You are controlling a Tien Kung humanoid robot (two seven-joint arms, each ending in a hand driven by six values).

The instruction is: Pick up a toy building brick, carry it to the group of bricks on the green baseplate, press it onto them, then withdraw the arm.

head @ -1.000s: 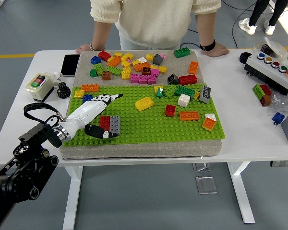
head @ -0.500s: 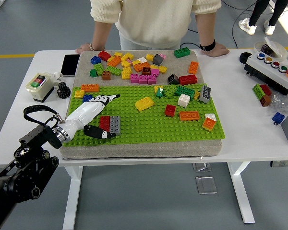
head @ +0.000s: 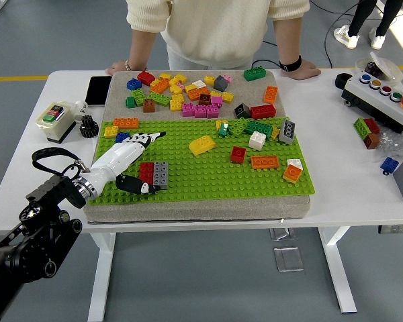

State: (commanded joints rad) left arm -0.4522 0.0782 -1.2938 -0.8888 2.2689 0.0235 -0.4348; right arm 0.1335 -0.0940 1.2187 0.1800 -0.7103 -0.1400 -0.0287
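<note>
Bricks, red (head: 146, 172) and grey (head: 160, 174), sit joined on the baseplate (head: 208, 178), just right of the left hand (head: 131, 161). Its fingers lie spread flat, thumb touching the red one, pinching nothing. Pressing looks done; withdrawal remains.

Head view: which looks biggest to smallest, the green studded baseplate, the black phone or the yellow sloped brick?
1. Green studded baseplate, by far the largest.
2. Black phone.
3. Yellow sloped brick, smallest, though it lies nearer the camera than the phone.
</note>
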